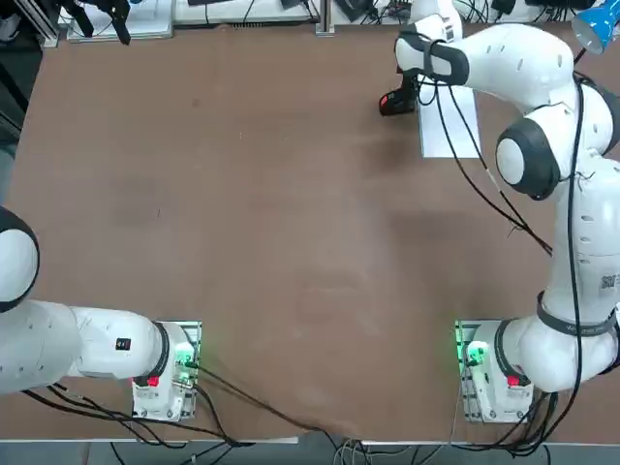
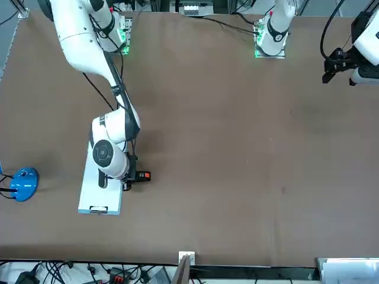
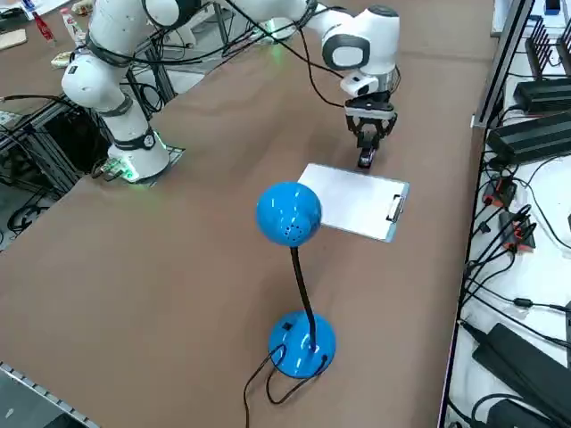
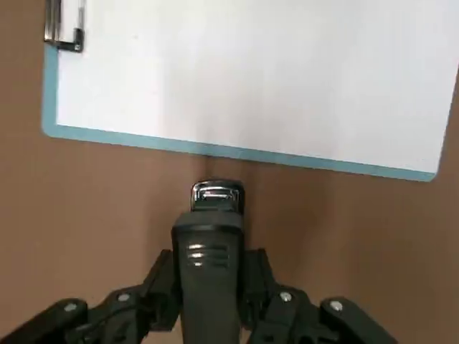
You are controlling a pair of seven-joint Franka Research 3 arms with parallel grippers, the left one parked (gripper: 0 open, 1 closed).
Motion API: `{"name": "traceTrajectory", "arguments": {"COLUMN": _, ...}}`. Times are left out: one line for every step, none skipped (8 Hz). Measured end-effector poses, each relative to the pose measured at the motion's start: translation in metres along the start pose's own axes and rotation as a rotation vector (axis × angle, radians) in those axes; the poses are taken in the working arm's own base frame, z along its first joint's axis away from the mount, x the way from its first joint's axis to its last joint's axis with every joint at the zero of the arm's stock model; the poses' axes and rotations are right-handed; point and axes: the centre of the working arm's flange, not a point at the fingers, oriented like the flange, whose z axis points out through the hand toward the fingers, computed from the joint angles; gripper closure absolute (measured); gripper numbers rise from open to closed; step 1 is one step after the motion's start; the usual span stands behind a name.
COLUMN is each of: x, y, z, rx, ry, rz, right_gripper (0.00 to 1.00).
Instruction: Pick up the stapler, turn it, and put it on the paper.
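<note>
Right gripper (image 4: 208, 304) is down at the far right part of the table (image 1: 271, 223), jaws closed in on the stapler (image 4: 210, 251) from both sides, pads against its flanks at about mid-body. Whether the stapler is off the table yet, can't tell; in the right side view it is level under the gripper (image 3: 369, 134).

Stapler (image 1: 395, 102) sits just beside the long edge of the paper (image 1: 453, 121), not on it. In the wrist view its metal-tipped end points at the sheet (image 4: 251, 72). Paper is on a blue-edged clipboard, with the clip (image 4: 63, 25) at one short end.

Handling, as a guess: stapler is rigid, small, moderately heavy for its size, plastic shell likely a bit slick. The top arm is hinged, so squeeze across the sides, not top to bottom. Mid-body hold looks sensible; it keeps the weight balanced for the turn. Paper is thin and light and could shift if nudged, so set down flat, clear of the clip.

Blue desk lamp (image 3: 291, 218) stands near the paper, to the right.
</note>
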Motion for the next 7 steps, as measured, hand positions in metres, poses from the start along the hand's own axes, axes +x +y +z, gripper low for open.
{"name": "traceTrajectory", "arguments": {"x": 0.001, "y": -0.004, "z": -0.025, "rx": 0.024, "ry": -0.003, "rz": -0.052, "right_gripper": 0.58}}
{"name": "traceTrajectory", "arguments": {"x": 0.004, "y": -0.004, "z": -0.055, "rx": 0.026, "ry": -0.002, "rz": -0.145, "right_gripper": 0.58}}
{"name": "traceTrajectory", "arguments": {"x": 0.009, "y": 0.000, "z": -0.083, "rx": 0.020, "ry": 0.000, "rz": -0.248, "right_gripper": 0.58}}
{"name": "traceTrajectory", "arguments": {"x": 0.020, "y": 0.003, "z": -0.108, "rx": 0.009, "ry": 0.001, "rz": -0.355, "right_gripper": 0.58}}
{"name": "traceTrajectory", "arguments": {"x": 0.037, "y": 0.007, "z": -0.127, "rx": -0.009, "ry": 0.000, "rz": -0.484, "right_gripper": 0.58}}
{"name": "traceTrajectory", "arguments": {"x": 0.054, "y": 0.010, "z": -0.141, "rx": -0.025, "ry": -0.004, "rz": -0.625, "right_gripper": 0.58}}
{"name": "traceTrajectory", "arguments": {"x": 0.070, "y": 0.013, "z": -0.149, "rx": -0.038, "ry": -0.009, "rz": -0.754, "right_gripper": 0.58}}
